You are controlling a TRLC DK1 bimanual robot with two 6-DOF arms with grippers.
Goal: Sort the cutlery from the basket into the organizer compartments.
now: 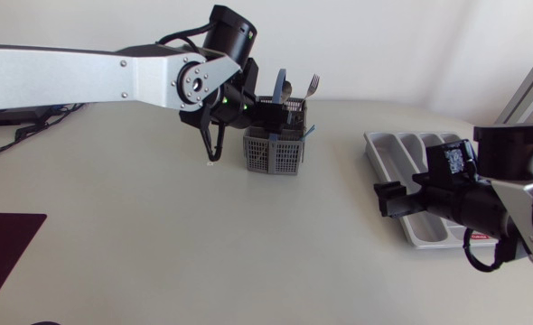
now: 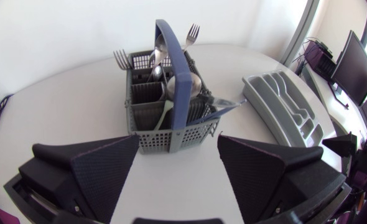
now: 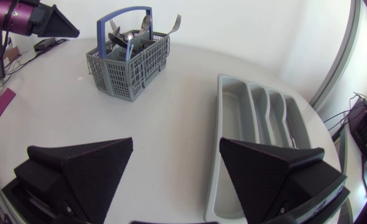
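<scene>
A grey mesh cutlery basket (image 1: 274,152) with a blue handle (image 2: 177,68) stands at the back middle of the table. It holds several forks and spoons, and one fork (image 1: 313,84) sticks up at its far corner. My left gripper (image 1: 283,112) hovers at the basket's top, open. In the left wrist view the basket (image 2: 165,124) lies just ahead of the left gripper (image 2: 177,171), with nothing between its fingers. The grey organizer (image 1: 372,138) lies at the right, its compartments (image 3: 241,115) bare. My right gripper (image 1: 388,199) stands open at the organizer's near left edge.
A dark red mat (image 1: 4,248) covers the front left corner of the table. One piece of cutlery (image 2: 226,106) pokes out of the basket's side toward the organizer (image 2: 283,102). Bare tabletop lies between the basket (image 3: 127,65) and the organizer.
</scene>
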